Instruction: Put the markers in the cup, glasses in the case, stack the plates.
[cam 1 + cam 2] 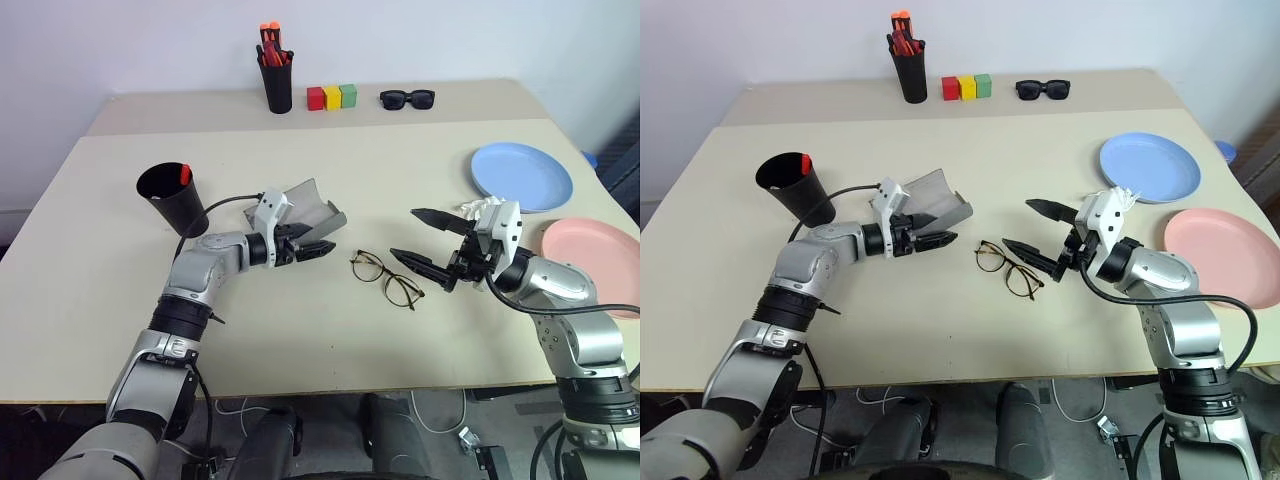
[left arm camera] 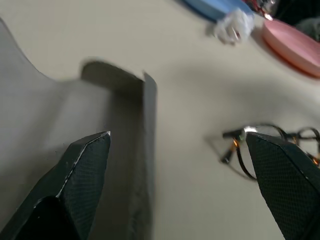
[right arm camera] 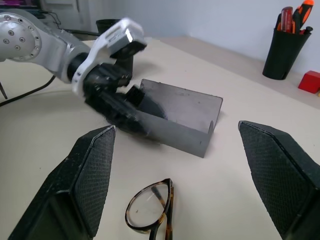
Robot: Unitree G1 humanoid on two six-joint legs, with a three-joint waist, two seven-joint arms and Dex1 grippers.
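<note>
Glasses (image 1: 387,279): thin dark wire-frame, lenses clear, lying folded on the desk (image 1: 300,340) near its middle, between the two tools, touched by neither

Case (image 1: 318,208): grey, lid standing open, on the desk just left of the glasses; left tool (image 1: 318,248) at its near edge, fingers apart with the case wall between them in the left wrist view, whether they touch it cannot be told

Right tool (image 1: 418,238): fingers spread wide, nothing between them, held above the desk just right of the glasses, pointing toward the case

Cup (image 1: 172,199): matte black, tapered, upright, on the left part of the desk; marker (image 1: 185,174) with red-orange cap showing at its rim

Plates: light blue plate (image 1: 521,176) and pink plate (image 1: 590,262) lying side by side at the right edge, unstacked

Far edge: black pen holder (image 1: 276,82) with orange-tipped markers, three coloured blocks (image 1: 332,97) in red, yellow and green, black sunglasses (image 1: 407,98)
</note>
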